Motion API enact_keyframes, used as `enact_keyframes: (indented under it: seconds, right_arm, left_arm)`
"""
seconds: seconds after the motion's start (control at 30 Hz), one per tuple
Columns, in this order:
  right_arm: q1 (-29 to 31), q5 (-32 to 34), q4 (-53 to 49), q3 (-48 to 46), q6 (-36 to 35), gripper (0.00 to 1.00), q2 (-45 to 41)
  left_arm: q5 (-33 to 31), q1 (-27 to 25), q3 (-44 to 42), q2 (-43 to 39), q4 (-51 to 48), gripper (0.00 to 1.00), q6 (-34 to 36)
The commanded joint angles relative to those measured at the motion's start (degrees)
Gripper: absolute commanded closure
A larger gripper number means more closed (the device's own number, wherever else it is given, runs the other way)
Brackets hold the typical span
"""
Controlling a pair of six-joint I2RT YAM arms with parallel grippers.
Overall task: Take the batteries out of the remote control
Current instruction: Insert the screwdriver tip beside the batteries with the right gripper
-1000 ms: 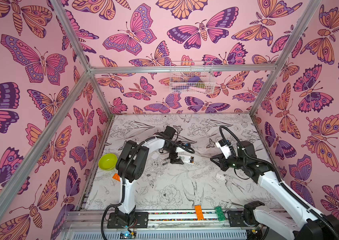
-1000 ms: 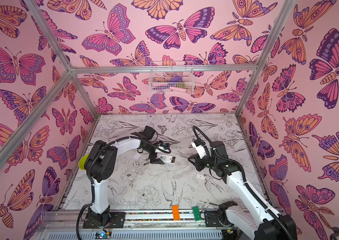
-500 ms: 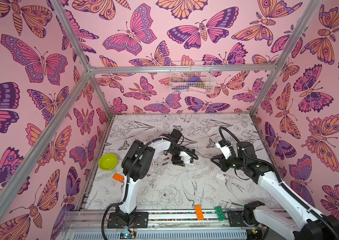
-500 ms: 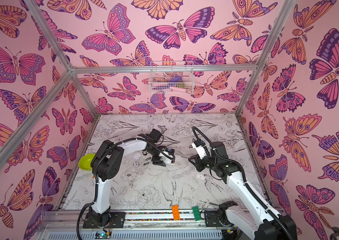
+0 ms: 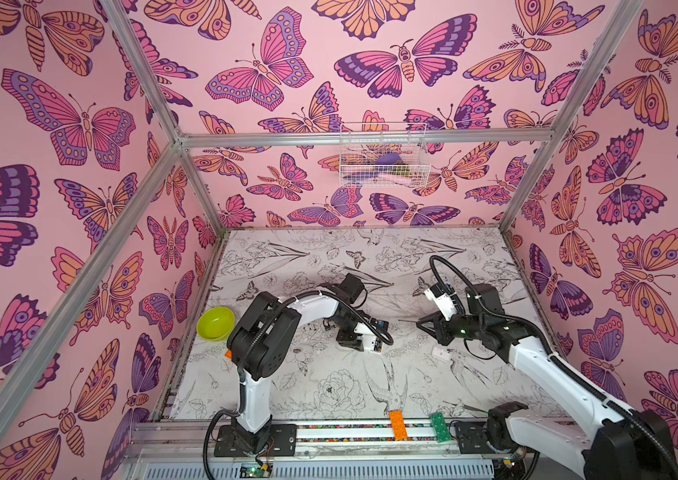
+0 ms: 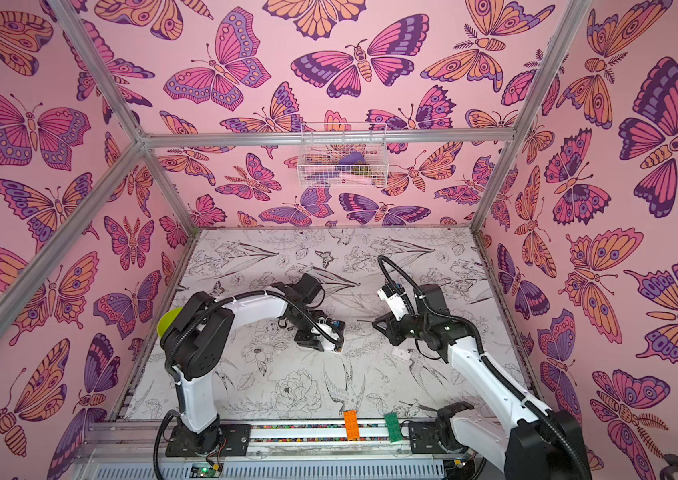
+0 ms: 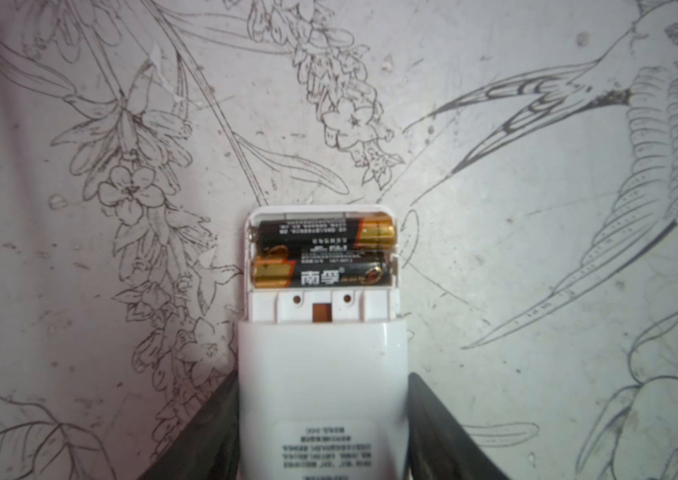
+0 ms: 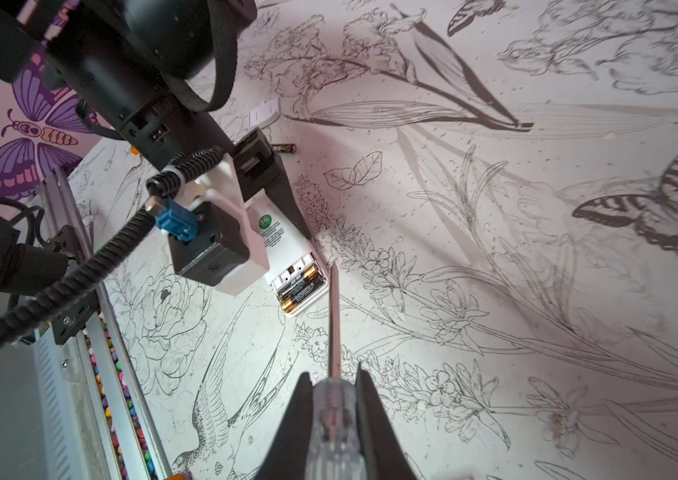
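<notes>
The white remote control [image 7: 322,374] lies back-up on the patterned table, its compartment uncovered. Two black-and-gold batteries [image 7: 322,253] sit side by side in it. My left gripper [image 7: 323,376] is closing on the remote's body, one black finger against each side. The right wrist view shows the same remote [image 8: 283,245] with its batteries [image 8: 298,286], and a loose battery [image 8: 283,147] on the table beyond the left gripper. My right gripper [image 8: 333,376] is shut on a clear-handled screwdriver [image 8: 334,316], whose tip hangs just beside the compartment. Both top views show the two grippers [image 5: 364,343] [image 5: 422,324] facing each other mid-table.
A flat white piece [image 8: 263,112] lies past the left arm, and a small white piece [image 5: 440,354] lies below my right gripper. A green bowl [image 5: 215,323] stands at the left wall. Orange [image 5: 398,424] and green [image 5: 438,423] bricks rest on the front rail. A wire basket [image 5: 383,156] hangs on the back wall.
My left arm has swung a little toward the front, and its jaws have narrowed from wide open onto the remote. The right arm and screwdriver have moved slightly.
</notes>
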Motion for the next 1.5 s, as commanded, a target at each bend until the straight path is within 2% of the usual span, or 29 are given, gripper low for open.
enact_keyframes:
  seconds: [0.0, 0.13, 0.43, 0.53, 0.73, 0.87, 1.1, 1.27, 1.47]
  right_arm:
    - [1.4, -4.6, 1.1, 1.2, -1.0, 1.00, 4.1]
    - [2.3, -8.0, 1.3, 3.5, -0.7, 1.00, 10.8]
    - [4.6, -10.5, 4.3, 6.5, 0.1, 1.00, 19.8]
    - [5.1, -10.6, 4.0, 7.2, -0.2, 1.00, 20.9]
    - [5.2, -9.1, 3.9, 7.6, 0.8, 1.00, 21.9]
    - [5.1, -8.1, 3.0, 8.0, 1.2, 1.00, 22.5]
    - [6.1, -3.7, -4.9, 10.2, -0.4, 1.00, 22.0]
    - [6.2, -3.8, -4.7, 9.0, -0.2, 1.00, 19.3]
    - [6.2, -4.8, -9.9, 12.8, -2.9, 1.00, 23.1]
  left_arm:
    - [-1.2, -0.8, -1.8, -1.3, -2.4, 0.38, 0.8]
    - [-2.1, -1.2, -1.5, -0.7, -2.2, 0.32, 0.6]
    - [-4.2, -3.2, -1.5, 0.5, -1.5, 0.32, -0.1]
    - [-4.4, -4.0, -1.0, 0.9, -1.4, 0.29, -1.2]
    - [-4.9, -4.9, -1.0, 1.5, -1.2, 0.29, -1.6]
    - [-4.7, -5.2, -0.9, 2.0, -1.1, 0.33, -1.6]
    - [-5.1, -5.8, -1.2, 1.8, -1.0, 0.40, -1.7]
    - [-4.9, -5.9, -1.8, 1.1, -1.0, 0.41, -1.1]
    - [-5.1, -6.1, -1.8, 1.0, -0.9, 0.41, -1.0]
